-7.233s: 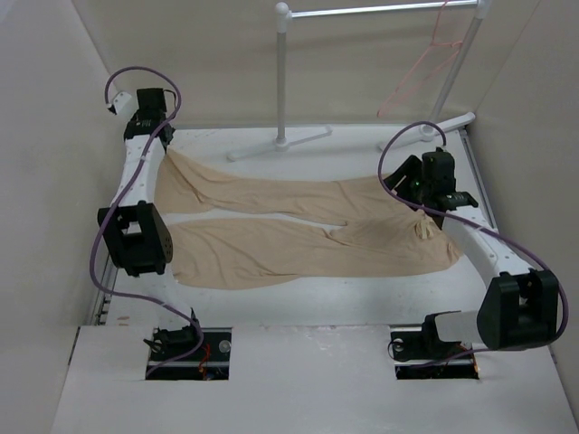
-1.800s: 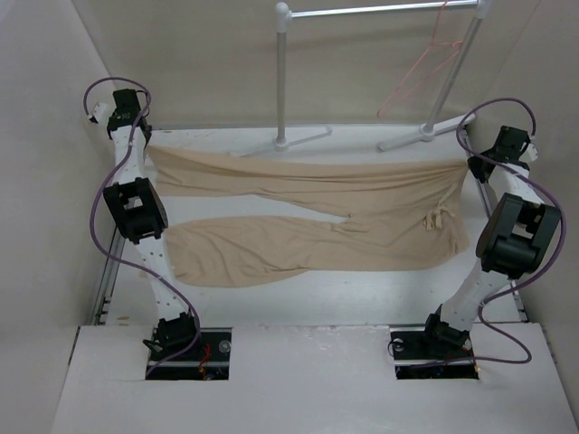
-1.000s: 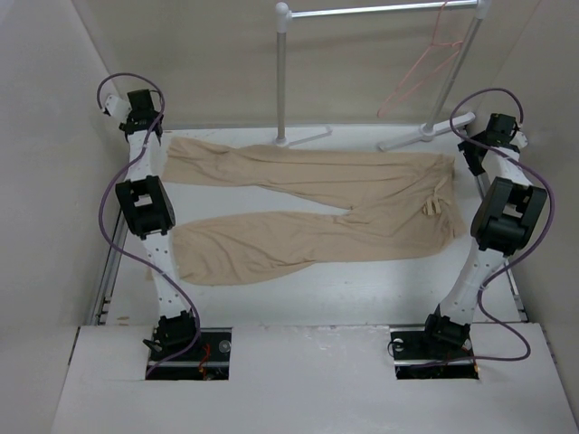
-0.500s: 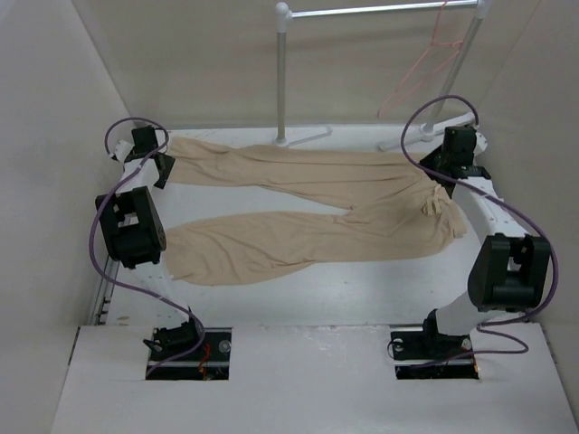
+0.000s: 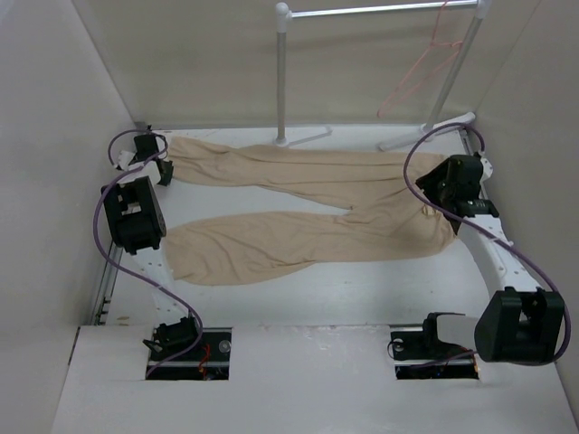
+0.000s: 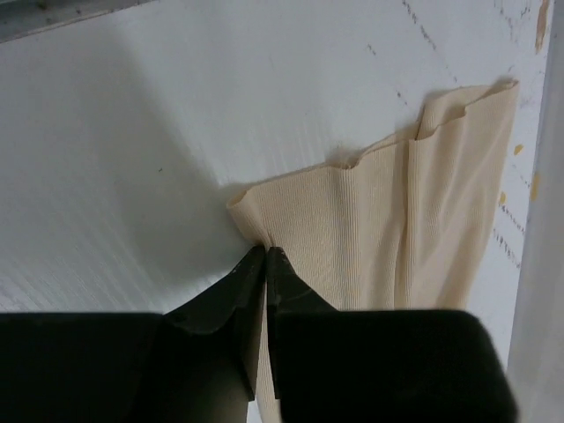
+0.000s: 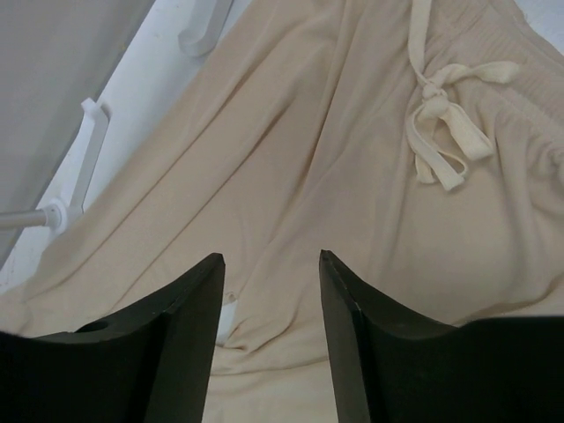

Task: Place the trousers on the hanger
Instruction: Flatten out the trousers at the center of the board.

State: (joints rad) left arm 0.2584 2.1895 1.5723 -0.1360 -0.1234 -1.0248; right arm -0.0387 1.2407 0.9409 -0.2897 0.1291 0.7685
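The beige trousers [image 5: 308,212] lie flat on the table, legs pointing left and waist at the right. My left gripper [image 5: 164,164] is at the far left and is shut on the hem corner of the far leg [image 6: 370,220], low over the table. My right gripper [image 5: 440,189] is open and empty, hovering over the waist; the trousers [image 7: 291,150] and their tied drawstring [image 7: 441,132] lie below its jaws. The pinkish-red wire hanger [image 5: 423,65] hangs from the rack's top bar at the back right, apart from both grippers.
The white tube garment rack [image 5: 282,77] stands at the back, with its feet [image 5: 303,137] on the table just behind the trousers. Beige walls close in at the left, right and back. The bare white table [image 6: 132,132] shows beside the hem.
Both arms stretched the trousers toward the back and laid them down. The right gripper has let go of the waist and drawn nearer. The left gripper has sunk lower, still holding the hem.
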